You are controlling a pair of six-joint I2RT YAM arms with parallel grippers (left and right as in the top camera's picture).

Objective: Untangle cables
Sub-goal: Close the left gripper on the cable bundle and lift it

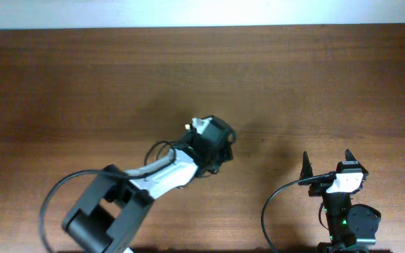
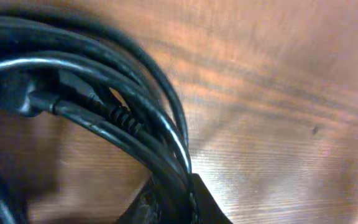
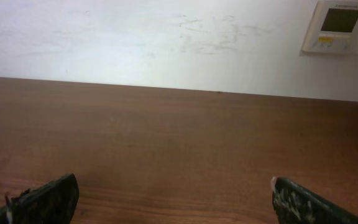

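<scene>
Cables (image 2: 135,124) are bundled near the middle of the bench (image 1: 83,70), slightly toward the front edge, right under the left gripper (image 1: 213,143). Overhead hides them almost fully. We can't tell if its jaws are clamped on the bundle or just over it. Right gripper (image 1: 327,163) is near the front-right corner, fingers wide apart, holding nothing. Cords look light, limp and smooth-jacketed, so loops will likely drag and snag. We'd grab at the ribbed plug boot (image 2: 120,115), probably the stiffest spot, not mid-loop.

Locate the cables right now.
The cables sit bunched near the middle of the table, mostly hidden under the left end effector in the overhead view; the left wrist view shows them close-up, left of frame.
</scene>
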